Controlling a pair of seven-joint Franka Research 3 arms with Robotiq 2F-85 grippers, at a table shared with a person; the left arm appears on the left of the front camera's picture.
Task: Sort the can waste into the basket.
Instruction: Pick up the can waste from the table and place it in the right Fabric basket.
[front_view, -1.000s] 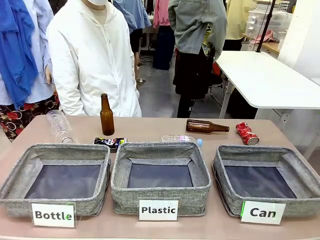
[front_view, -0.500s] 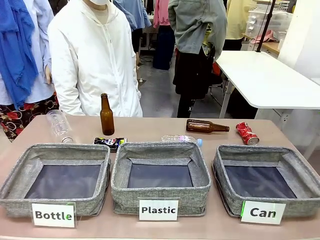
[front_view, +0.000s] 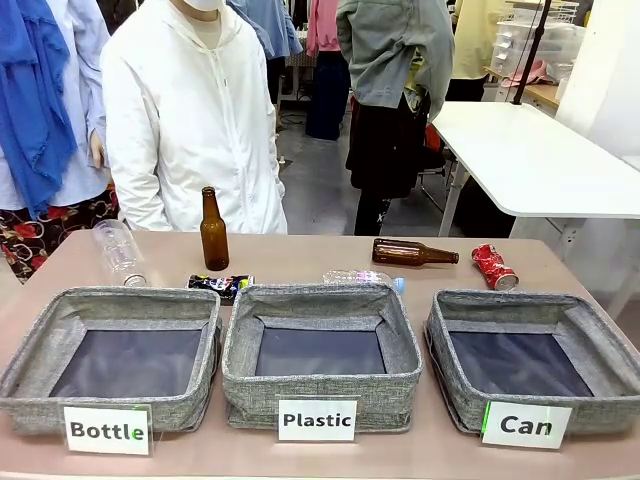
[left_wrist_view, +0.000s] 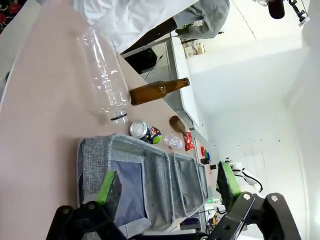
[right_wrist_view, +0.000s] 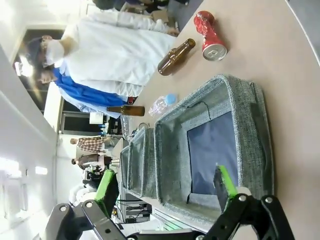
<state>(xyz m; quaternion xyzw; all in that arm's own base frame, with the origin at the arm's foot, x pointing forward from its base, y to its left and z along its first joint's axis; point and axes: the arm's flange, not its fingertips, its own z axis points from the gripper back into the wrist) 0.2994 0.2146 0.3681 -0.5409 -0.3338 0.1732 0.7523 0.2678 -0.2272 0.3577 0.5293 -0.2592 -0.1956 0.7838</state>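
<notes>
A crushed red-and-silver can (front_view: 494, 267) lies at the back right of the table, behind the grey basket (front_view: 600, 345) labelled "Can"; the right wrist view has this can (right_wrist_view: 210, 32) far beyond the basket's woven wall (right_wrist_view: 259, 145). A black printed can (front_view: 222, 286) lies behind the gap between the "Bottle" and "Plastic" baskets, and its silver end (left_wrist_view: 140, 130) faces the left wrist camera. My left gripper (left_wrist_view: 167, 191) hangs open short of the "Bottle" basket. My right gripper (right_wrist_view: 166, 189) is open short of the "Can" basket, holding nothing.
A brown bottle (front_view: 213, 231) stands upright at the back left, another brown bottle (front_view: 413, 254) lies at the back right. Clear plastic bottles lie at the far left (front_view: 119, 250) and behind the "Plastic" basket (front_view: 363, 279). A person in white (front_view: 195, 110) stands at the far edge.
The person in white has shifted slightly to the right. Nothing on the table has moved.
</notes>
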